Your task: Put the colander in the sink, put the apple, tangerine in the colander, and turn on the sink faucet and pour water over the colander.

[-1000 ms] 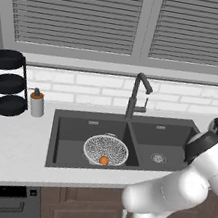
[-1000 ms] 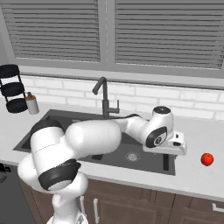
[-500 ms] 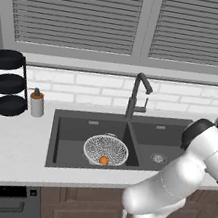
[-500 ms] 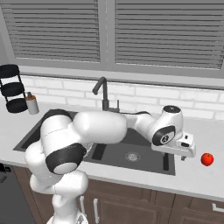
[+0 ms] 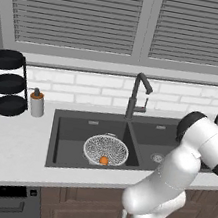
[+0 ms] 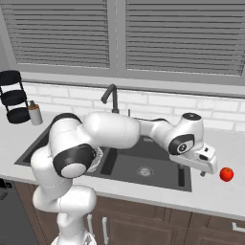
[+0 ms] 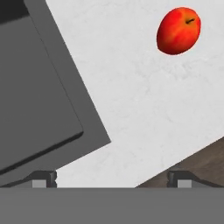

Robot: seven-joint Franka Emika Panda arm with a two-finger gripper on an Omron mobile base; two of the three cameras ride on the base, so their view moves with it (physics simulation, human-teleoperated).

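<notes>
The jaws (image 7: 112,179) stood wide apart, holding nothing, above the worktop (image 7: 131,109) by the sink's (image 7: 39,96) right edge. The apple (image 7: 179,30) lay on the worktop near, ahead of them and off to one side. It looked light, firm and smooth, apt to roll; best pinched across its middle. The tangerine (image 5: 103,160) sat in the colander (image 5: 106,149), in the left basin.

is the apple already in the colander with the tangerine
No, the apple lies on the counter right of the sink, while the colander in the left basin holds just the tangerine.
</notes>
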